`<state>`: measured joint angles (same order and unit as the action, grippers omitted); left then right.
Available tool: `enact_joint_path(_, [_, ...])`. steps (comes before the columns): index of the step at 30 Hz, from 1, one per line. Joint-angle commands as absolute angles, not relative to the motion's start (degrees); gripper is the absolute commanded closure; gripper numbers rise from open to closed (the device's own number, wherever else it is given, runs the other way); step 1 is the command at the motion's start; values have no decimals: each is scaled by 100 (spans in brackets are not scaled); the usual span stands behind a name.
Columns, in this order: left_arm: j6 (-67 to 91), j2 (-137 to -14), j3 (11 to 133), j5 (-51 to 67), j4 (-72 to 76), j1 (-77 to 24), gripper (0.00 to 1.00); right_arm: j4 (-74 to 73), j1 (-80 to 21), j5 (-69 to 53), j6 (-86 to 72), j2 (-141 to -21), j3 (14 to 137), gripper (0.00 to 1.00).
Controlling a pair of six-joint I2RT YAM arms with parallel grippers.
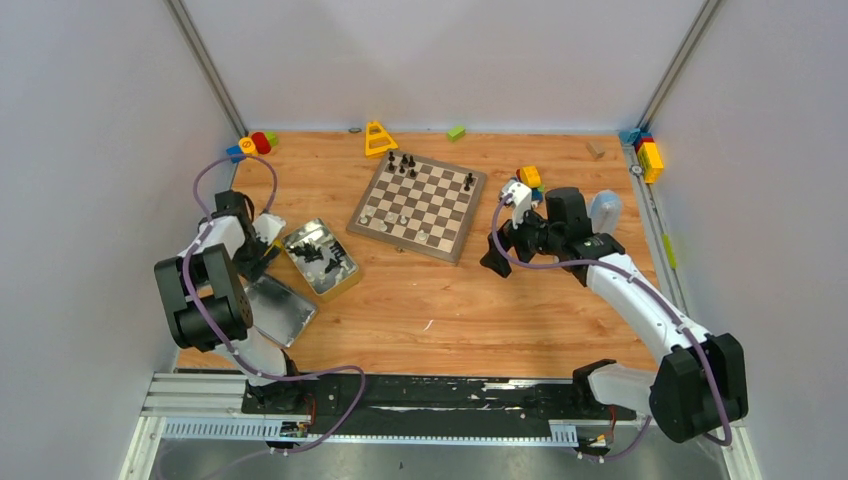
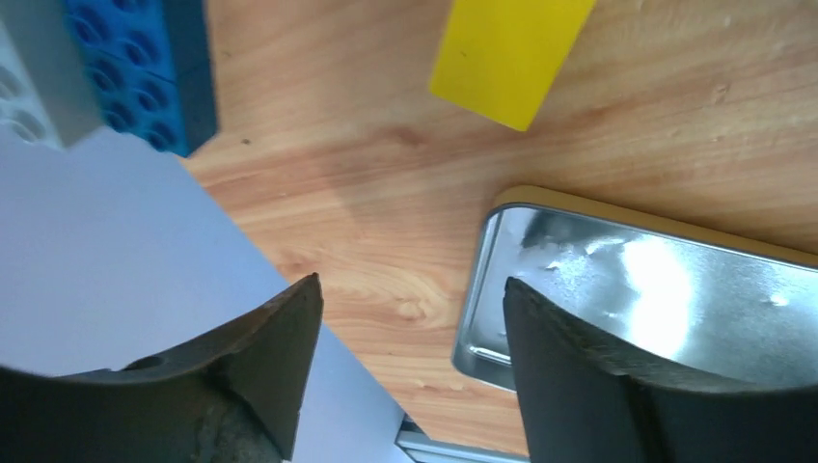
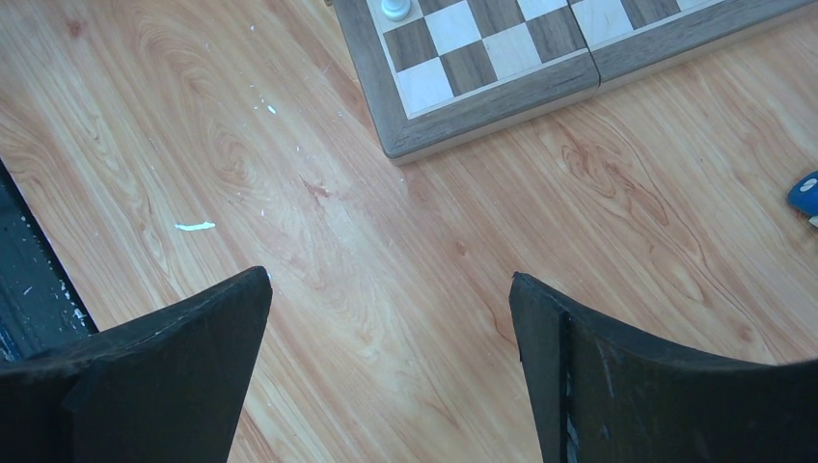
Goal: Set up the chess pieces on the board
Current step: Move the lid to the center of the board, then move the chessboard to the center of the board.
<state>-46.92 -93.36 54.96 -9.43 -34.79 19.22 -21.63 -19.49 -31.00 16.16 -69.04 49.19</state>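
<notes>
Top view: board (image 1: 440,205) lies mid-table, slightly turned, at 12 o'clock from the bases. Black pieces (image 1: 401,162) cluster at its 11 o'clock corner, w/ one more near the 2 o'clock edge; a few pale pieces (image 1: 403,218) stand along its near side, 6–8 o'clock. Tin (image 1: 338,275) sits at the board's 8 o'clock w/ more black pieces inside, and the lid (image 1: 278,310) lies at the tin's 7 o'clock. L gripper (image 1: 262,248) is just beside the tin at its 9 o'clock. R gripper (image 1: 503,252) is near the board's 4 o'clock, fingers spread. L wrist view: L gripper (image 2: 410,294) has fingers apart w/ nothing btwn them, wood table below. A shiny metal corner (image 2: 627,289), tin or lid, can't tell which, is at 3 o'clock. Yellow block (image 2: 511,58) is at 1 o'clock, blue block (image 2: 135,68) at 10 o'clock. R wrist view: R gripper (image 3: 391,289) is spread wide and empty over the table (image 3: 289,193). The board's (image 3: 492,111) corner is at 12 o'clock, apart from the fingers, w/ one pale piece (image 3: 395,8) on a square at the top edge.
</notes>
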Motion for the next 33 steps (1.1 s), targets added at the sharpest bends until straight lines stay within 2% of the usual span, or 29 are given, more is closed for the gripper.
enact_joint_path(1, [-4568, -9137, 6216, -596, -3933, 1941, 19, -1984, -2002, -2997, 1609, -6998, 5164, 4])
enact_joint_path(2, [-4512, -9012, 6334, -513, -4045, 1936, 12, -1979, -2003, -2959, 1609, -7060, 5219, 4])
enact_joint_path(4, [-4300, -8768, 6729, -163, -4353, 1934, 6, -1956, -2008, -2822, 1562, -7237, 5382, 4])
enact_joint_path(7, [-3823, -8460, 7145, 830, -4746, 1900, 3, -1874, -2007, -2614, 1423, -7650, 5717, 4])
enact_joint_path(12, [-2847, -8585, 7869, 1639, -4616, 1149, 2, -1743, -2004, -2397, 996, -8551, 6262, 4])
enact_joint_path(17, [-1503, -9846, 9007, 2397, -4251, 304, 2, -1662, -2005, -2262, 680, -9372, 6691, 4])
enact_joint_path(26, [130, -12511, 11485, 3726, -4104, 63, 2, -1606, -1964, -2217, -100, -10462, 7294, 6])
enact_joint_path(33, [363, -13486, 12018, 3796, -3899, -419, 5, -1293, -1814, -2326, -937, -11028, 7621, 15])
